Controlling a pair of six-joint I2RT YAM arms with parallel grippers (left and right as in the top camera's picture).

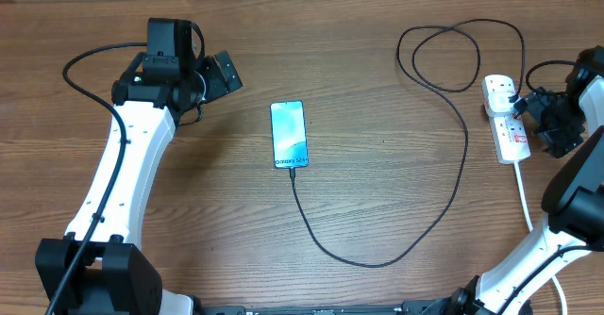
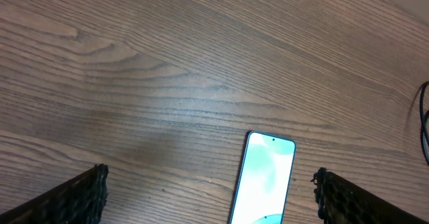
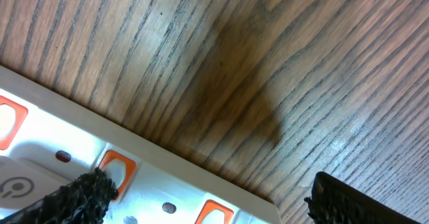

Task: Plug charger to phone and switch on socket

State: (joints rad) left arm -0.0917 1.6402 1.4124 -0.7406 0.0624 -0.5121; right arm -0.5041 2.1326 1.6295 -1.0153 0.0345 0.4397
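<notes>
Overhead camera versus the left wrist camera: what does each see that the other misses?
Only overhead: the socket, both arms, and the charger's whole run from the phone to the socket. Only left wrist: a close look at the left gripper's wide-open fingers. Both: the phone lying screen-up on the wooden table.

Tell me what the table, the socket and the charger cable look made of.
The table looks like wood or wood-print laminate, matte, by its running grain. The socket looks like white moulded plastic, slightly glossy in the right wrist view. The charger has a black, likely rubbery sheath, lying in loose loops.
</notes>
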